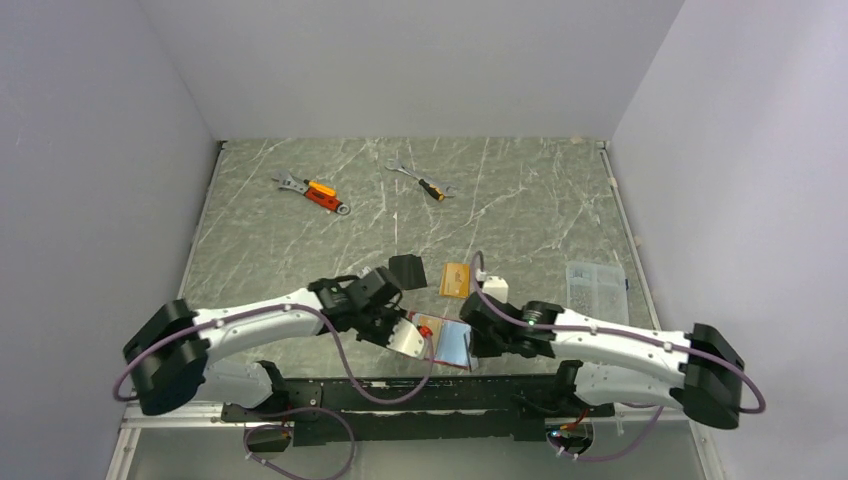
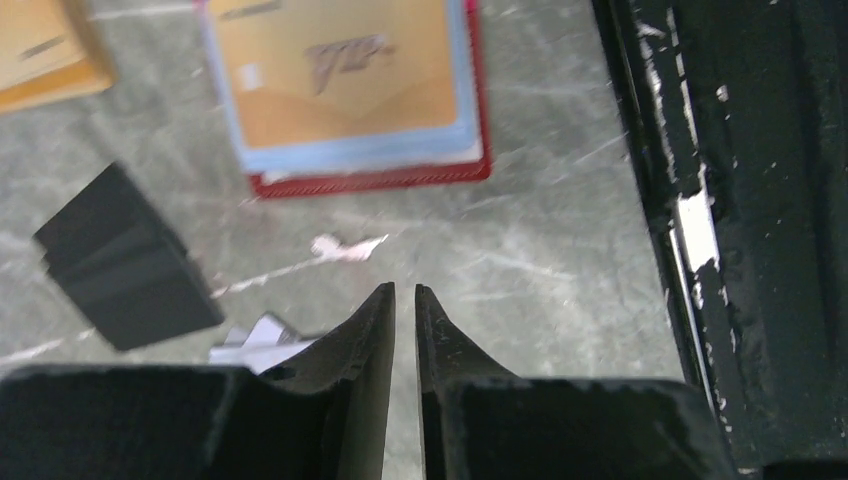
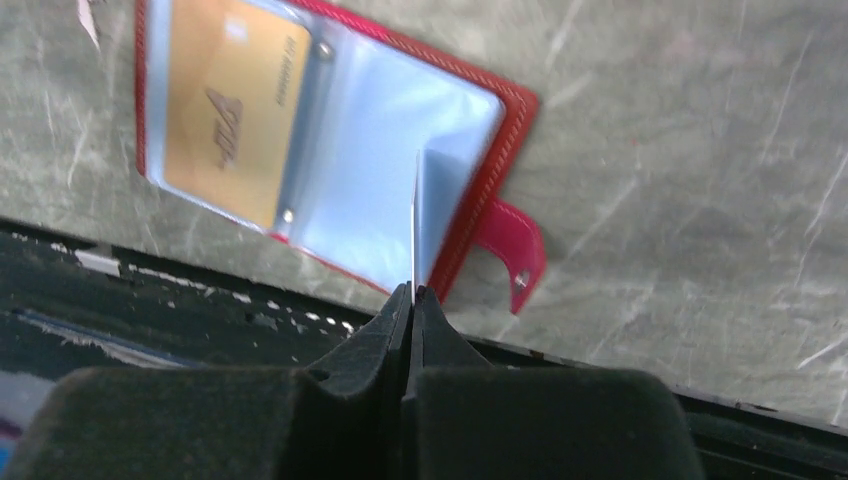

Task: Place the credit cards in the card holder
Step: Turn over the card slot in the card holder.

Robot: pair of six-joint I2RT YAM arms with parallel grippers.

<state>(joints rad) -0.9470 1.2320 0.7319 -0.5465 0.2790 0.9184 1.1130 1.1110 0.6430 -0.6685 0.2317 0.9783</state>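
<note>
The red card holder lies open near the table's front edge, between my two grippers. An orange-gold credit card sits in its left pale-blue pocket. My right gripper is shut on the edge of a thin pale-blue pocket leaf, which stands lifted beside the snap tab. My left gripper hangs just left of the holder, jaws slightly apart with nothing between them. A second orange-gold card and a black card lie loose just behind the holder.
Two wrenches lie at the back. A clear plastic box sits to the right. The black base rail runs along the front edge beside the holder. Small paper scraps lie near my left fingers.
</note>
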